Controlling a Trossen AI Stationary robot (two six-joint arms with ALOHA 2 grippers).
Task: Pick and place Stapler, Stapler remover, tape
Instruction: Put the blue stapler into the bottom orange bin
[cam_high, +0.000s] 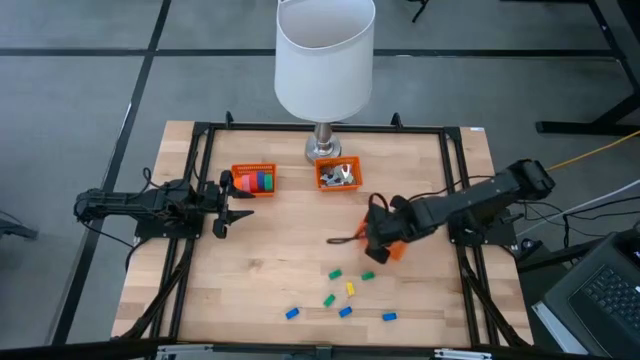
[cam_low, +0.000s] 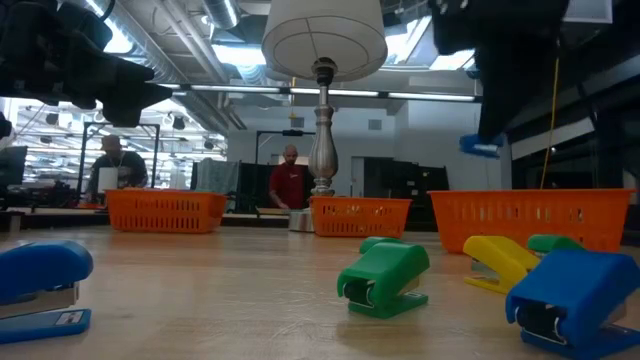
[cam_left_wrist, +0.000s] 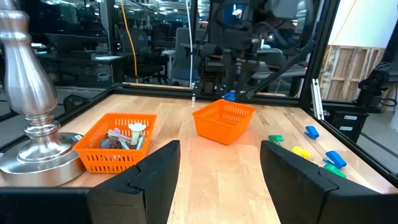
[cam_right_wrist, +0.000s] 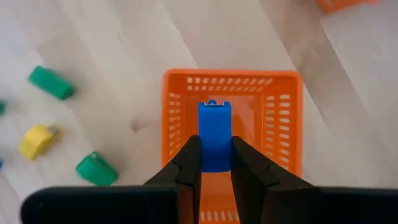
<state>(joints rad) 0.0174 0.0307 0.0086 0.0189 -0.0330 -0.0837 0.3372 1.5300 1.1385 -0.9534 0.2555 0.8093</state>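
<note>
Right claw (cam_right_wrist: 214, 163) clenched on blue stapler (cam_right_wrist: 214, 134), poised over orange basket (cam_right_wrist: 286, 118), left claw (cam_high: 222, 207) released

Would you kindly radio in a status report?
Right gripper shut on blue stapler, above empty orange basket. Left gripper open, waiting beside tape basket. Nothing blocking.

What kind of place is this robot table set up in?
Likely an industrial lab or workshop: exposed ceiling ducts, people at workbenches behind the wooden table, and metal framing round it.

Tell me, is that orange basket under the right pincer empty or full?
Empty, it seems: the orange basket shows bare mesh inside, while the blue stapler hangs above it in the shut right pincer.
</note>
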